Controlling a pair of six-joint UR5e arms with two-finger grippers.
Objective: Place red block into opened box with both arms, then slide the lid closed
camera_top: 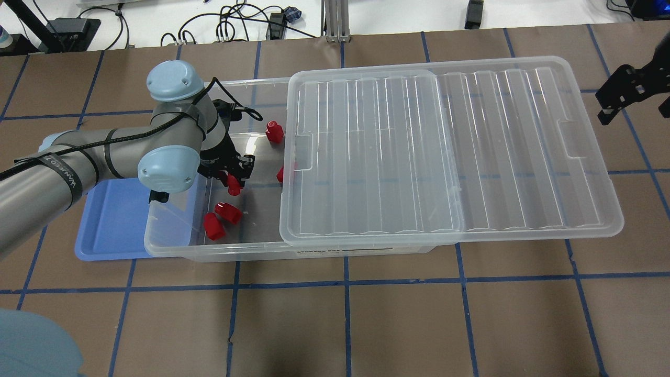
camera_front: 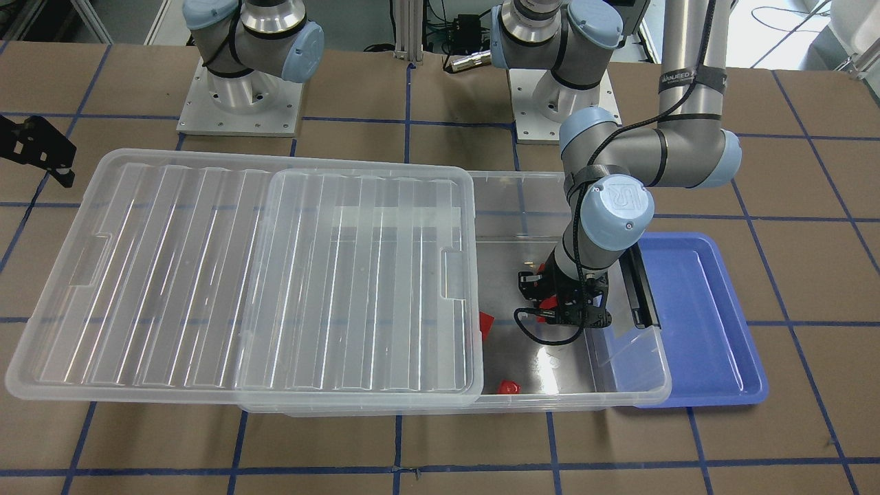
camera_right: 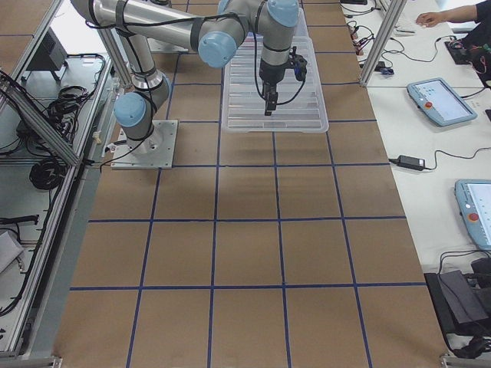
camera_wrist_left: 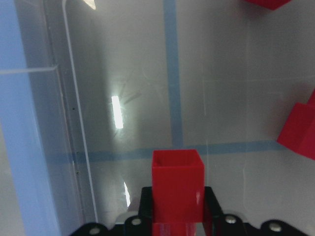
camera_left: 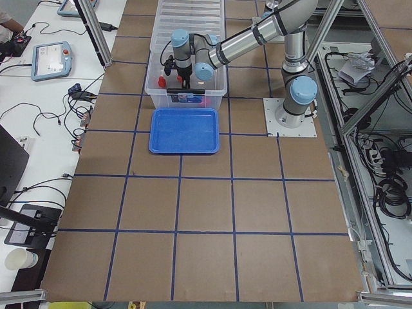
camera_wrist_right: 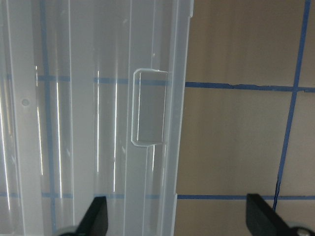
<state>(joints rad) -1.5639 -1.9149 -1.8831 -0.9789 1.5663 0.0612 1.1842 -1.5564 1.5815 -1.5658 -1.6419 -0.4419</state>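
Observation:
My left gripper [camera_top: 234, 180] reaches down into the uncovered end of the clear box [camera_top: 172, 250] and is shut on a red block [camera_top: 234, 185]. In the left wrist view the red block [camera_wrist_left: 177, 189] sticks out between the black fingers over the box floor. Several other red blocks [camera_top: 229, 212] lie loose inside. The ribbed clear lid [camera_top: 450, 152] covers most of the box and overhangs its far end. My right gripper [camera_top: 615, 97] hangs open beside that overhanging end, its fingers [camera_wrist_right: 98, 216] spread wide near a lid notch [camera_wrist_right: 147, 108].
A blue tray [camera_top: 110, 230] lies against the box's handle end, under my left arm's elbow. The brown table with its blue tape grid [camera_top: 345, 314] lies in front of the box. A person's hand [camera_right: 430, 17] shows at a side bench.

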